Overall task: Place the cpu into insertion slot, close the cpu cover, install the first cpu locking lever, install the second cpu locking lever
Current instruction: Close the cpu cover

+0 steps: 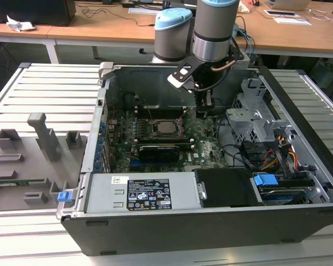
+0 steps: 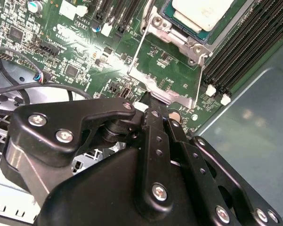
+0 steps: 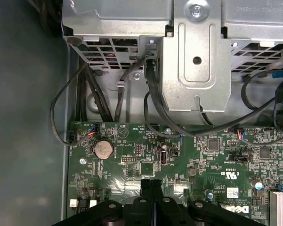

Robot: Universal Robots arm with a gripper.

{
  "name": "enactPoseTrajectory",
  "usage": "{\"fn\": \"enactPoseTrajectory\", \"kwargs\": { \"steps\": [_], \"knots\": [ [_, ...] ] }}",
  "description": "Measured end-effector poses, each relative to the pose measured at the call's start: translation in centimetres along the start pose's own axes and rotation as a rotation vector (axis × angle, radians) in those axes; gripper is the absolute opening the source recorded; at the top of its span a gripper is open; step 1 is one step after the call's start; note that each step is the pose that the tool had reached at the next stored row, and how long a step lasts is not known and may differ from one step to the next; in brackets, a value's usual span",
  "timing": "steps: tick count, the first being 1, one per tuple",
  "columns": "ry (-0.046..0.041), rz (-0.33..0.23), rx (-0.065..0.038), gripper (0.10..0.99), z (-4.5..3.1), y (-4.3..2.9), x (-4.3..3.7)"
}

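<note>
The cpu lies pale and flat in the insertion slot on the green board; in the exterior view it is the cpu at the case's middle. The cpu cover, a thin silver frame, stands swung open from the slot, and green board shows through its window. My gripper is shut, with its black fingertips meeting right at the cover's free edge. The plate is not pinched between them. The shut gripper hangs low over the board. In the exterior view the gripper is to the slot's right.
Long black memory slots run beside the socket. Black cables cross the board near the metal drive cage. The case wall is close by. A power supply sits at the front, and a grey fixture plate lies outside on the exterior view's left.
</note>
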State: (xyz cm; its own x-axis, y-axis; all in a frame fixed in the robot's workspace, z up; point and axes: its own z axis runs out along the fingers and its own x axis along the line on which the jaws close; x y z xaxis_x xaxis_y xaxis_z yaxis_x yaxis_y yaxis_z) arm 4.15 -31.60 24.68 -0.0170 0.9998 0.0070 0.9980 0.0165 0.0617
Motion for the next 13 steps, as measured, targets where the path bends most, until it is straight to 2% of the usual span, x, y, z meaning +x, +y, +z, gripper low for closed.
{"fn": "enactPoseTrajectory", "kwargs": {
  "steps": [9, 13],
  "knots": [
    [0.0001, 0.0, 0.0, 0.106, -0.05, -0.84, 0.01],
    [0.0001, 0.0, 0.0, 0.106, -0.06, -0.98, 0.02]
  ]
}}
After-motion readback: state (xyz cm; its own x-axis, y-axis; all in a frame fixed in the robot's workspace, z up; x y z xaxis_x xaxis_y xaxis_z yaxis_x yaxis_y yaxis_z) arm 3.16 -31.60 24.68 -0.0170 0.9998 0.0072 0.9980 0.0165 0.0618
